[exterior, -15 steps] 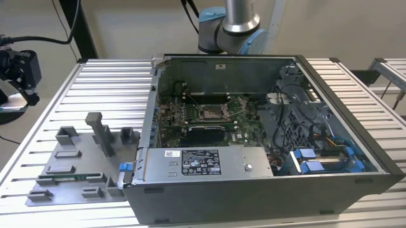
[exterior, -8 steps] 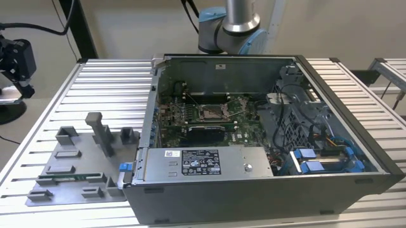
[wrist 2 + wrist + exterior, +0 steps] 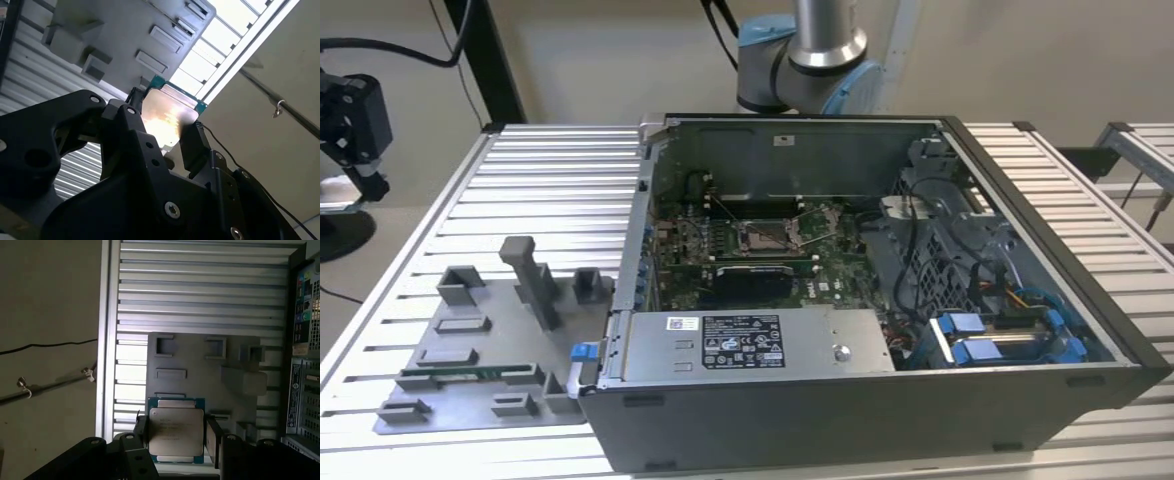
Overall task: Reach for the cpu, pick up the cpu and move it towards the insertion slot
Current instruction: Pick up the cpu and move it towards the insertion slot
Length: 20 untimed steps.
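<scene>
A ribbed metal tabletop (image 3: 547, 190) carried an open computer case (image 3: 854, 400) and, just beside it on the exterior view's left, a grey tray (image 3: 467, 410). A pale wall stood behind. Inside the case the insertion slot (image 3: 767, 237) lay on the board, facing up. The arm (image 3: 807, 50) stood behind the case. In the first wrist view the claw (image 3: 177, 440) was clenched on the cpu (image 3: 176, 422), a finger (image 3: 212, 440) at each of two opposite edges. The cpu was held in the air over the tray, near the tabletop's edge and well apart from the slot. Beyond that edge lay pale floor (image 3: 50, 340). The case's upper side stood open.
</scene>
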{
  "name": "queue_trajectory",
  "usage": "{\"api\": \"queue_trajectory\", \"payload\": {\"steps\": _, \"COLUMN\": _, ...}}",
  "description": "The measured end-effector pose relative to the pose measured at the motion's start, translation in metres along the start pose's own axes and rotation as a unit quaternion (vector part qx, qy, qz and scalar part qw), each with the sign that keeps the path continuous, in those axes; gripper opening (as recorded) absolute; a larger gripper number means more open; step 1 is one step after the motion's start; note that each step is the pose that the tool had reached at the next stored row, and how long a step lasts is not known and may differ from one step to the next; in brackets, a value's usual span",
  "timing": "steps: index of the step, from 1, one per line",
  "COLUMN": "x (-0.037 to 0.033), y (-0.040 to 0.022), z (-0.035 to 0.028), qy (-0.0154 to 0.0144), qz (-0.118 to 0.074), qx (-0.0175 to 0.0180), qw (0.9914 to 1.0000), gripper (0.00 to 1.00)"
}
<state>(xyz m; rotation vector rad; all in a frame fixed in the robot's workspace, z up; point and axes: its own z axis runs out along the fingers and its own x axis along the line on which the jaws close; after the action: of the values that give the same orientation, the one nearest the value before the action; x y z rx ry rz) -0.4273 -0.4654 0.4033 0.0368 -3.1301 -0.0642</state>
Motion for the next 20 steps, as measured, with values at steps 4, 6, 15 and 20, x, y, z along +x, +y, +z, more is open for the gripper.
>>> {"api": "queue_trajectory", "payload": {"steps": 4, "x": 0.0, "y": 0.0, "z": -0.0001, "qy": 0.0, "qz": 0.0, "qx": 0.0, "qw": 1.0, "gripper": 0.0}}
{"api": "queue_trajectory", "payload": {"steps": 6, "x": 0.0, "y": 0.0, "z": -0.0001, "qy": 0.0, "qz": 0.0, "qx": 0.0, "qw": 1.0, "gripper": 0.0}}
{"api": "queue_trajectory", "payload": {"steps": 15, "x": -0.0061, "y": -0.0001, "z": -0.0002, "qy": 0.0, "qz": 0.0, "qx": 0.0, "qw": 1.0, "gripper": 0.0}}
{"api": "queue_trajectory", "payload": {"steps": 20, "x": -0.0134, "y": -0.0003, "z": -0.0003, "qy": 0.0, "qz": 0.0, "qx": 0.0, "qw": 1.0, "gripper": 0.0}}
